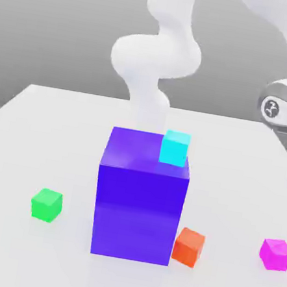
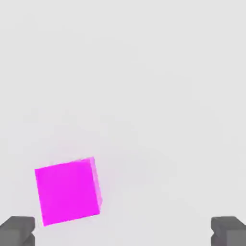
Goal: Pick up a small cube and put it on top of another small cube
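hand (image 2: 123, 233) wide open and empty above the magenta cube (image 2: 67, 192); green cube (image 1: 46, 205) well apart

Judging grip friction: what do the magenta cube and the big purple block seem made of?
Magenta cube: matte, flat colour, no shine; perhaps plastic or painted wood. Big purple block: glossier, soft sheen on its front; likely smooth plastic. Rendered scene, so uncertain.
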Action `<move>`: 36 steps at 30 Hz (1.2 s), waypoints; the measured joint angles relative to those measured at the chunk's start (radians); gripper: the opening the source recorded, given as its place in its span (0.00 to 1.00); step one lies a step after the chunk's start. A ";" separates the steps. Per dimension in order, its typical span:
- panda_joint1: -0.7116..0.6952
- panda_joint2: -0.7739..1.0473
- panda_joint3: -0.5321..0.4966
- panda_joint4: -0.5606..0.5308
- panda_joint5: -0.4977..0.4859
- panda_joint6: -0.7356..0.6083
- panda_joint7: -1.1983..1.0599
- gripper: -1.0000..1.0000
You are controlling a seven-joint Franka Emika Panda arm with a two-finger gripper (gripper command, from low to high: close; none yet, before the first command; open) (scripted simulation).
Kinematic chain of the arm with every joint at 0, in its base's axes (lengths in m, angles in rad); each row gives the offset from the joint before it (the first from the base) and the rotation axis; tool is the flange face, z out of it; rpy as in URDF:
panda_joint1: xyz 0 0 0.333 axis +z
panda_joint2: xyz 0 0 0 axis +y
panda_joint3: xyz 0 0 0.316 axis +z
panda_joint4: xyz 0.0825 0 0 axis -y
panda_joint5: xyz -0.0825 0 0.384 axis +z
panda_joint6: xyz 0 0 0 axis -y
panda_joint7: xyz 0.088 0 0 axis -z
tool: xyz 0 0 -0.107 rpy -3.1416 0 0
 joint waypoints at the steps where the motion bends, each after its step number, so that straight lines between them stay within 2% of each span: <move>1: 0.012 0.035 -0.007 0.001 -0.023 0.023 0.005 0.50; 5: 0.051 0.179 -0.047 0.026 -0.073 0.134 0.030 0.50; 6: 0.057 0.204 -0.054 0.031 -0.077 0.154 0.033 0.00; 14: 0.052 0.180 -0.048 0.026 -0.075 0.133 0.031 0.00; 18: 0.029 0.047 -0.016 -0.002 -0.031 0.028 -0.001 0.00; 25: -0.027 -0.029 -0.022 0.043 0.058 0.039 -0.028 0.00; 32: -0.203 -0.144 -0.130 0.032 0.014 0.036 -0.163 0.00; 36: -0.380 -0.238 -0.220 -0.018 -0.073 0.013 -0.322 0.00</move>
